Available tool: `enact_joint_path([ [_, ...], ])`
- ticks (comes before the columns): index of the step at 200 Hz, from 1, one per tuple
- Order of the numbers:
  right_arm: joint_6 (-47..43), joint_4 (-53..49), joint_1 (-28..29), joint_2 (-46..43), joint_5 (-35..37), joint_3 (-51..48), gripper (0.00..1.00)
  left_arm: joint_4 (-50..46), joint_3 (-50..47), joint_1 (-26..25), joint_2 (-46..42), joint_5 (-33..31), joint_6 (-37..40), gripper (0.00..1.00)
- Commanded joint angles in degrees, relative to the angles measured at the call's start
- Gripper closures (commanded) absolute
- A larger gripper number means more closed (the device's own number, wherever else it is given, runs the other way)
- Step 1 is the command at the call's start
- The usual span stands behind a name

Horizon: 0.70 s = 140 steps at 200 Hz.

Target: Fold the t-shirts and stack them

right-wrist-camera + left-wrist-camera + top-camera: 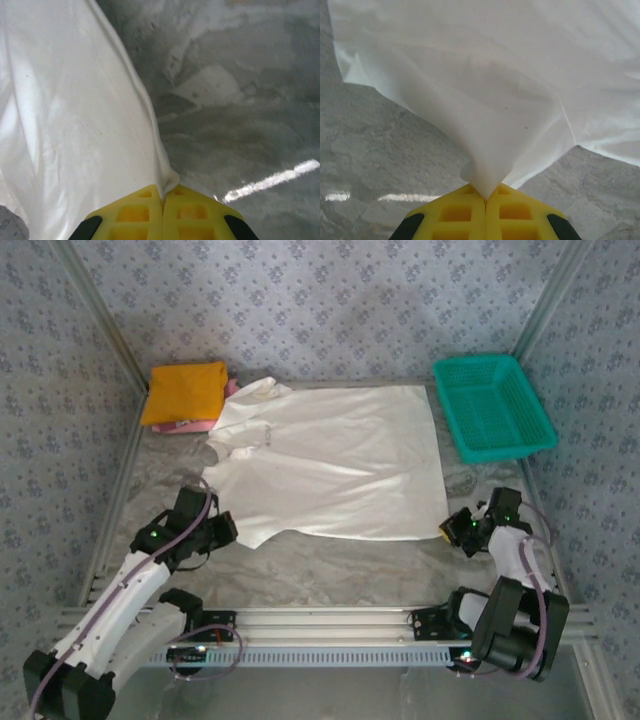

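The large white t-shirt (pixel 330 460) lies spread over the middle of the table, wrinkled, with its collar end at the far left. My left gripper (pixel 228 530) is shut on its near left corner, and the cloth (pixel 485 125) rises in a cone out of the yellow fingertips (pixel 465 212). My right gripper (pixel 448 530) is shut on the near right corner, where the shirt's edge (pixel 90 125) is pinched between yellow fingertips (pixel 187 212). A folded orange shirt (pixel 185 392) sits at the far left on a pink shirt (pixel 195 426).
A teal mesh basket (pixel 492 405) stands at the far right corner. Patterned walls enclose the table (pixel 340 570) on three sides. An aluminium rail (pixel 330 620) runs along the near edge between the arm bases.
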Motion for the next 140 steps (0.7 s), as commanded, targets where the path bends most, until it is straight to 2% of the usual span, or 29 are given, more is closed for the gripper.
enact_joint_path([
  [1,1.7,-10.4,-1.1,-6.0,-1.4,-0.5,1.0,-6.2,2.5,-4.4,-0.1,-3.5,-4.9,1.0],
  [15,4.5,-13.7,-1.9,-10.2,-1.7,0.2,1.0,-10.6,4.8,-6.2,-0.4,-5.2,-7.5,1.0],
  [44,4.0,-20.1,-4.0,-15.7,0.0,2.8,1.0,-18.3,9.7,-8.0,-4.6,-9.1,-11.5,1.0],
  [67,2.6,-16.7,-6.7,-13.7,-2.9,2.1,1.0,-19.3,9.8,-8.2,-6.2,-11.0,-10.6,1.0],
  [89,-3.5,-15.0,-2.7,-7.5,-0.7,5.1,1.0,-16.3,10.3,-7.7,-0.1,-11.2,-5.2,1.0],
  [113,-2.2,-12.8,2.5,-5.4,5.2,8.0,1.0,-12.4,14.7,-4.3,7.9,-8.6,3.0,1.0],
  [140,-0.9,-9.9,7.4,-1.2,8.4,10.8,1.0,-8.7,19.1,5.2,14.9,0.5,12.0,1.0],
])
